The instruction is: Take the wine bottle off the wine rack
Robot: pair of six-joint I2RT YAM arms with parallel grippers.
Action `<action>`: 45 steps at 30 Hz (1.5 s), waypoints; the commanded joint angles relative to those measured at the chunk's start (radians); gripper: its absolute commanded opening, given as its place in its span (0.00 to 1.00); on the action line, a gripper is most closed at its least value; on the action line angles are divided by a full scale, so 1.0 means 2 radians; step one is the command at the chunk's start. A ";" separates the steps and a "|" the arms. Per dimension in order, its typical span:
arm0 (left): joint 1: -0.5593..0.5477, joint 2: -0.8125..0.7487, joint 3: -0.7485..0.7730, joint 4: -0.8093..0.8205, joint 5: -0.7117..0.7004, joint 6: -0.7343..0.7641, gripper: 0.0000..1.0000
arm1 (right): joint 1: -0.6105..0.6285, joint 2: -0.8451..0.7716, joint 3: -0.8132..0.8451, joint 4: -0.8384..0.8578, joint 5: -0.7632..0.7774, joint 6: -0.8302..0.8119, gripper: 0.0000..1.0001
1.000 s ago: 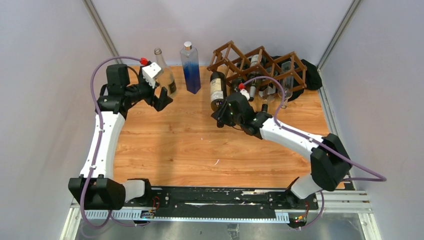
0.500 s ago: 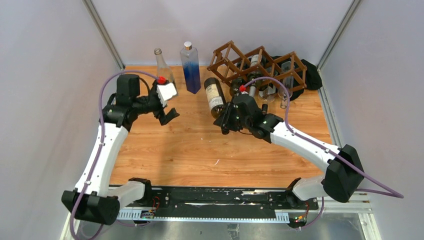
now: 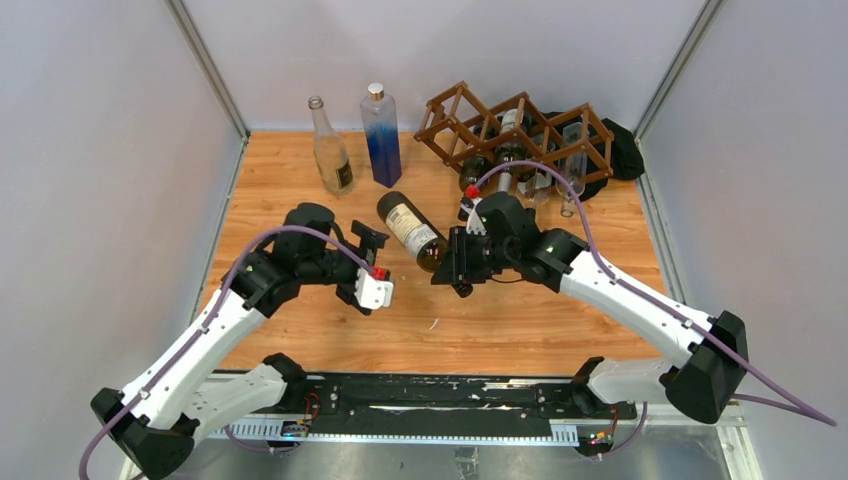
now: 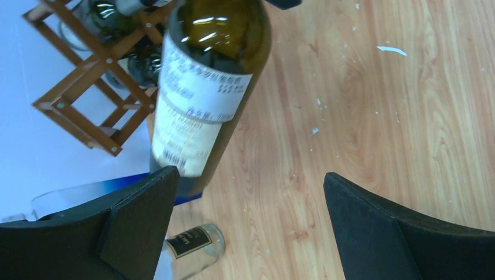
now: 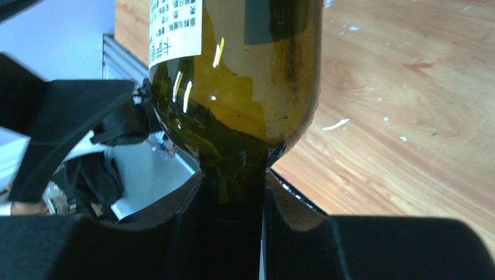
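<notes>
Wine bottle [image 3: 410, 228] is clear of the wine rack [image 3: 520, 130], its neck clamped by the right gripper [image 5: 233, 198]. Left gripper [image 4: 251, 192] spread wide, empty. Set-down judged outstanding.

We draw the wine bottle [image 3: 410, 228] farther from the wine rack [image 3: 520, 125] with our right gripper [image 3: 452, 262], and its base swings away from the rack. Our left gripper [image 3: 368, 250] swings in to the bottle's far side from the rack.

Labelled green wine bottle [image 3: 411, 229], horizontal, clear of brown wine rack [image 3: 517, 128]
</notes>
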 commanded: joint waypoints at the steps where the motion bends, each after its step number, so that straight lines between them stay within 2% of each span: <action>1: -0.055 -0.010 -0.038 0.067 -0.073 0.004 1.00 | 0.019 -0.008 0.050 0.005 -0.062 -0.039 0.00; 4: -0.079 -0.029 -0.078 0.139 -0.105 -0.004 1.00 | 0.025 0.001 0.070 -0.016 -0.082 -0.041 0.00; 12: -0.115 -0.064 -0.138 0.219 -0.138 0.014 1.00 | 0.035 0.032 0.109 -0.014 -0.138 -0.031 0.00; 24: -0.123 -0.047 -0.146 0.236 -0.172 -0.001 0.99 | 0.060 0.078 0.158 -0.006 -0.176 -0.028 0.00; 28: -0.123 -0.044 -0.145 0.231 -0.164 -0.001 0.88 | 0.066 0.087 0.168 -0.004 -0.180 -0.036 0.00; 31: -0.123 -0.042 -0.146 0.234 -0.162 0.002 0.70 | 0.066 0.093 0.165 0.001 -0.181 -0.037 0.00; 34: -0.123 -0.041 -0.144 0.237 -0.164 0.000 0.46 | 0.066 0.098 0.160 0.002 -0.184 -0.041 0.16; 35: -0.123 -0.041 -0.144 0.237 -0.164 0.000 0.36 | 0.066 0.098 0.159 0.002 -0.184 -0.043 0.26; 36: -0.123 -0.042 -0.144 0.244 -0.165 -0.002 0.19 | 0.065 0.097 0.157 0.001 -0.183 -0.046 0.37; 38: -0.123 -0.043 -0.146 0.258 -0.172 -0.009 0.02 | 0.062 0.089 0.151 0.000 -0.178 -0.054 0.58; 41: -0.123 -0.042 -0.143 0.277 -0.188 -0.030 0.00 | 0.046 0.062 0.136 -0.003 -0.161 -0.063 0.71; 45: -0.123 -0.037 -0.123 0.278 -0.197 -0.085 0.00 | 0.016 0.007 0.110 -0.002 -0.124 -0.074 0.79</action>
